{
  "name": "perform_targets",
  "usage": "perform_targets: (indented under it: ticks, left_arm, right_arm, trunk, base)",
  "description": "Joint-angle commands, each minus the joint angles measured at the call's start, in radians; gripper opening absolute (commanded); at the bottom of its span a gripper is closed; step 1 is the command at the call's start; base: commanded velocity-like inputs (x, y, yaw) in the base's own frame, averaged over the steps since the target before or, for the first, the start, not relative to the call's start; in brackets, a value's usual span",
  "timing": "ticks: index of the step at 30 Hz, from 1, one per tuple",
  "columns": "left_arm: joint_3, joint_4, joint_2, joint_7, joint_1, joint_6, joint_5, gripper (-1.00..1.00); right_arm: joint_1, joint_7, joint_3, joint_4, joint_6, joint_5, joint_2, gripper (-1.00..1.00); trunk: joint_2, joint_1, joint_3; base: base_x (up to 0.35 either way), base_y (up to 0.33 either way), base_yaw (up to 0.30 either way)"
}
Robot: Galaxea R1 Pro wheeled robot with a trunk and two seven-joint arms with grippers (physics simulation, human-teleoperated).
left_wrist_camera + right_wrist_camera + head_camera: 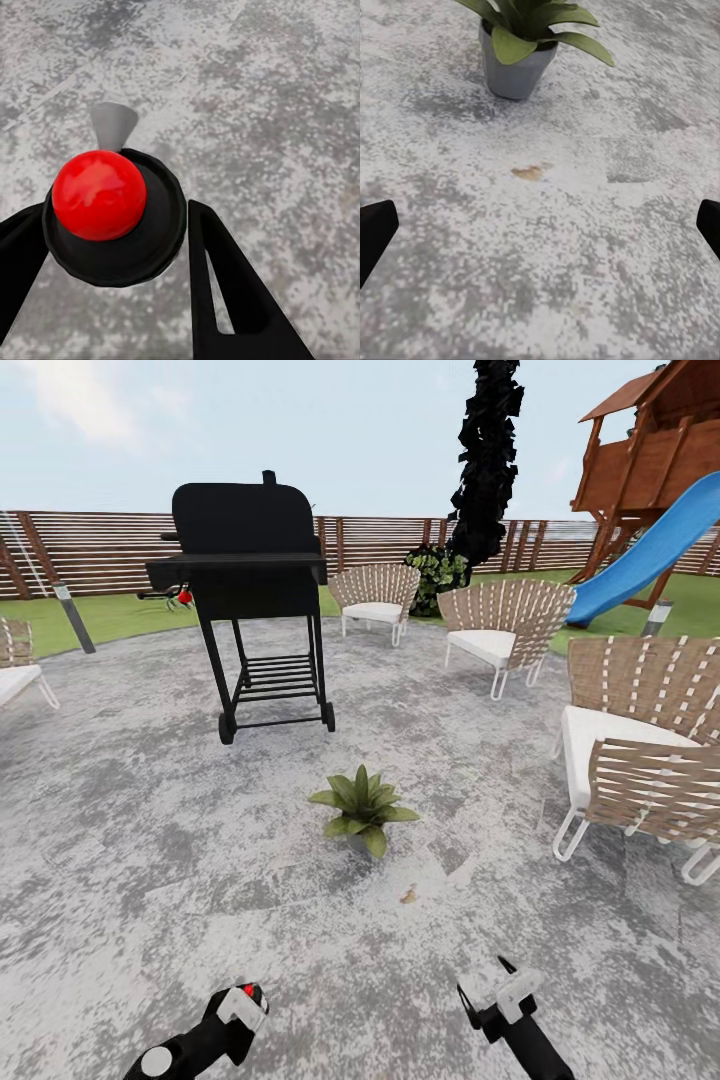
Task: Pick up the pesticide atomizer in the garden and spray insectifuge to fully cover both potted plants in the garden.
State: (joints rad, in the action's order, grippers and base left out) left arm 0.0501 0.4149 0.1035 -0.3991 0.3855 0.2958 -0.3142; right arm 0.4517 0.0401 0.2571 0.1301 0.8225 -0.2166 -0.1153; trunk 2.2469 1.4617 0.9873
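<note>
potted plant (526,34): green leaves, pale grey pot
patio (150,860): mottled grey and white
atomizer top (98,194): red, between black jaws

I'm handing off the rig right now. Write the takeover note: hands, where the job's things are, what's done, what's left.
Left hand: shut on the pesticide atomizer, its red top and grey nozzle showing between the fingers.
Right hand: open, nothing in it, aimed at the patio.
One potted plant stands on the patio just ahead, in front of the black grill; in the right wrist view its grey pot is upright.
Done: atomizer picked up.
Left: spray this plant, then find and spray the second one. Whether any spray has landed yet cannot be told.
</note>
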Motion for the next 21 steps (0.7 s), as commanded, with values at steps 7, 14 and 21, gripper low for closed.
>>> perform_targets:
  ticks: [7, 14, 21]
  left_arm:
    - [0.005, 0.015, 0.016, -0.031, 0.019, -0.012, -0.035, -1.00]
    - [0.006, 0.053, 0.011, -0.075, 0.059, -0.053, -0.069, -1.00]
    - [0.006, 0.119, 0.010, -0.436, 0.082, -0.200, -0.288, -1.00]
  right_arm:
    - [0.001, -0.001, -0.001, 0.008, -0.005, -0.008, 0.002, 1.00]
    - [0.001, -0.022, -0.001, 0.047, -0.043, -0.027, -0.011, 1.00]
    - [0.002, -0.344, -0.002, 0.204, -0.226, -0.167, -0.011, 1.00]
  trunk:
    - [0.000, 0.000, 0.001]
    - [0.000, 0.000, 0.001]
    - [0.000, 0.000, 0.001]
  base:
    - [0.000, 0.000, 0.000]
    - [0.000, 0.000, 0.000]
    - [0.000, 0.000, 0.000]
